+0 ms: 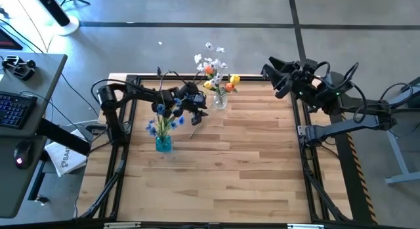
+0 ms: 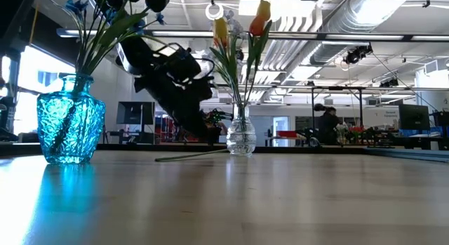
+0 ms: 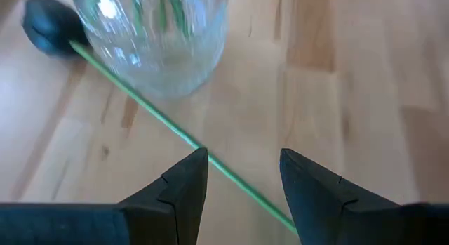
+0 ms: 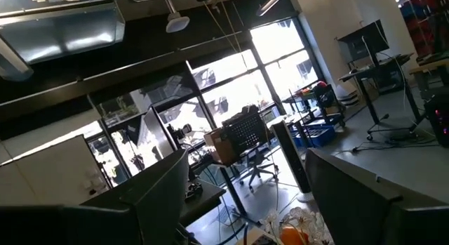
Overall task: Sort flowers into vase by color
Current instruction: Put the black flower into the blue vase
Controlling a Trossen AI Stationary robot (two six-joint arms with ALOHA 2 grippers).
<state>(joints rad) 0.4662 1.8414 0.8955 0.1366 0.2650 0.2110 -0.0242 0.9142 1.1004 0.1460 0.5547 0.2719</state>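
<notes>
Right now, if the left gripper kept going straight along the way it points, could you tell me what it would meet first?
Most likely the green stem lying on the table, which crosses between the open fingers of the left gripper. The clear glass vase sits just beyond; depth is uncertain.

Right gripper point(image 4: 242, 196) fingers spread toward room windows; possibly flowers point(image 4: 298, 227) below.

In the left wrist view the clear vase point(image 3: 151, 41) is cut off above its belly, so its neck and the heads it holds stay out of sight. The green stem point(image 3: 175, 129) lying beside that vase runs behind the left claw point(image 3: 242, 189), its far end hidden; the dark head point(image 3: 52, 27) beside the vase is blurred. In the low view the blue vase's point(image 2: 69, 122) blossoms point(image 2: 77, 6) are cropped. From above, the left claw's fingers are too small to read.
</notes>
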